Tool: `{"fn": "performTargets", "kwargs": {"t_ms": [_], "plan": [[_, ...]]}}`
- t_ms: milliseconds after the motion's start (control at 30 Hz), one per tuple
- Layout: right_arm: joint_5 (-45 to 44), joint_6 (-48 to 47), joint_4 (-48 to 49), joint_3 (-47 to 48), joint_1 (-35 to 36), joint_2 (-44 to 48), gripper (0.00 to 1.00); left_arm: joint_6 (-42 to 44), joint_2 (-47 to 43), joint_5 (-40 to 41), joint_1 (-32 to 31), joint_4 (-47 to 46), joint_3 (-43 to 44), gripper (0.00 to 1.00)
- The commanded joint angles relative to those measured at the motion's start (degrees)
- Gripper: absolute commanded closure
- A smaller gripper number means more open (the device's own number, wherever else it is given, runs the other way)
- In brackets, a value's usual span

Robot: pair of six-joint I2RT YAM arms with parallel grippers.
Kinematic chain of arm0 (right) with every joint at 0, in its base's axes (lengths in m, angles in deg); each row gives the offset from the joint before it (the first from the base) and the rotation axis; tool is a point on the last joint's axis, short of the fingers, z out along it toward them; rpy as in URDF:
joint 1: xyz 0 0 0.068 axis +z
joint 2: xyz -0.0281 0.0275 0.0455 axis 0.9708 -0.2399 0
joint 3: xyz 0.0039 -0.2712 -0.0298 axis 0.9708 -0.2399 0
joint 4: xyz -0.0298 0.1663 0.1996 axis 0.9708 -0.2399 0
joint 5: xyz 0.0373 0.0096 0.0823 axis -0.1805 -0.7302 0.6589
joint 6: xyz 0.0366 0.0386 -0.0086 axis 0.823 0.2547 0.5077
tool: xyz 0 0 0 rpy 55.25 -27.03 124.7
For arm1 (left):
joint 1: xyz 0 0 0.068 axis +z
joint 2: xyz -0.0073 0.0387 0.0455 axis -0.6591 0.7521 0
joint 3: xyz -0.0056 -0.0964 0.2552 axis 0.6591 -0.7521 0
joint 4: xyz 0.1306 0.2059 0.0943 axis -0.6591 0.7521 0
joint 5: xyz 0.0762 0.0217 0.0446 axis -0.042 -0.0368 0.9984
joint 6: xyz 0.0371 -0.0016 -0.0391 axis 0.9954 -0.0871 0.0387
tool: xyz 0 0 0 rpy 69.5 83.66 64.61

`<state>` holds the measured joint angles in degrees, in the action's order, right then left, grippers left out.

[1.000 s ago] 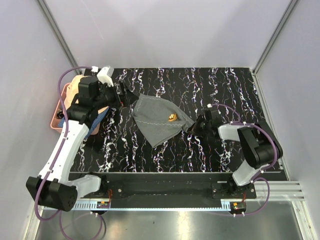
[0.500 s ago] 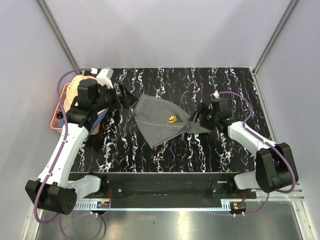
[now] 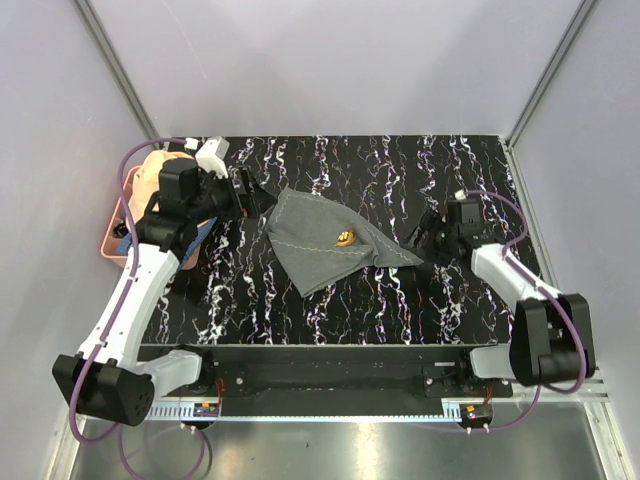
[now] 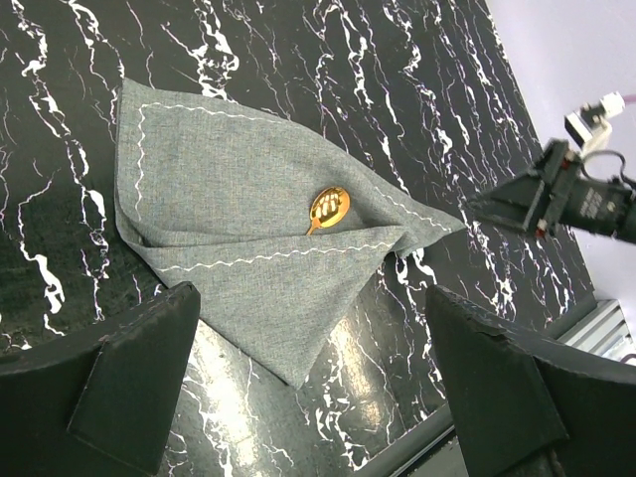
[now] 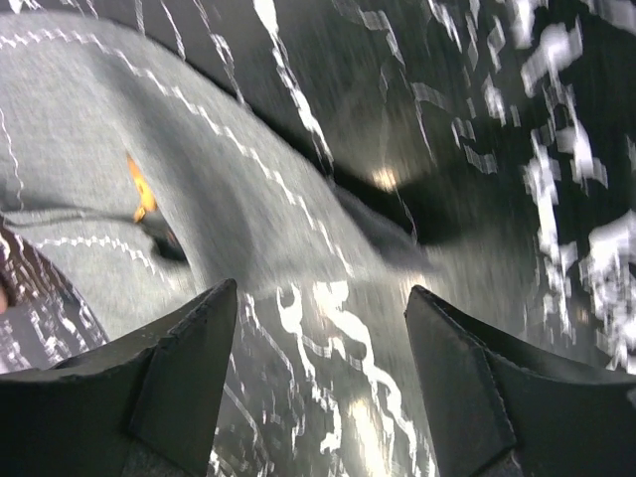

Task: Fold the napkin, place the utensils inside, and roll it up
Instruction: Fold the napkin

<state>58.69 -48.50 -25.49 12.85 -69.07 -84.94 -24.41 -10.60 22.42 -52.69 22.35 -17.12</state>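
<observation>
Right gripper (image 3: 424,244) hangs empty, jaws spread, just beside the pointed right-hand tip of the mid-grey stitched cloth napkin (image 3: 320,245). That napkin lies folded into a wedge in the middle of the black white-veined marble-look tabletop (image 3: 470,180). Left gripper (image 3: 252,192) is wide apart too, gripping nothing, and hovers by the napkin's far-left corner. Peeking from under the top flap is the bowl of a shiny gold-orange spoon (image 4: 329,207), its handle buried in the fold. Looks like rolling time to me. To do it well, pinch an edge that runs alongside the spoon and catch both layers. Keep the roll tight so the spoon can't slide out the open side, with the other arm pinning the far corner. The count: one napkin, one spoon on show, two empty grippers. There's no sign of a second utensil; whether it sits inside the fold, I can't tell.
</observation>
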Motion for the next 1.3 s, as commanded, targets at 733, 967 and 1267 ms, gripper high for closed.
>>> {"fn": "performTargets", "kwargs": {"t_ms": [733, 967, 1267], "plan": [[-2.8, 7.5, 6.7, -6.8, -0.4, -2.9, 0.38, 1.0, 0.2, -1.0, -0.1, -1.8, 0.0, 0.01], [-3.0, 7.5, 6.8, -7.1, -0.9, -1.7, 0.41, 0.8, 0.3, -1.0, -0.1, -1.8, -0.1, 0.01], [-2.7, 8.3, 7.6, -6.3, -1.5, -1.0, 0.41, 0.7, 0.2, -1.1, -0.1, -1.8, -0.2, 0.01]]}}
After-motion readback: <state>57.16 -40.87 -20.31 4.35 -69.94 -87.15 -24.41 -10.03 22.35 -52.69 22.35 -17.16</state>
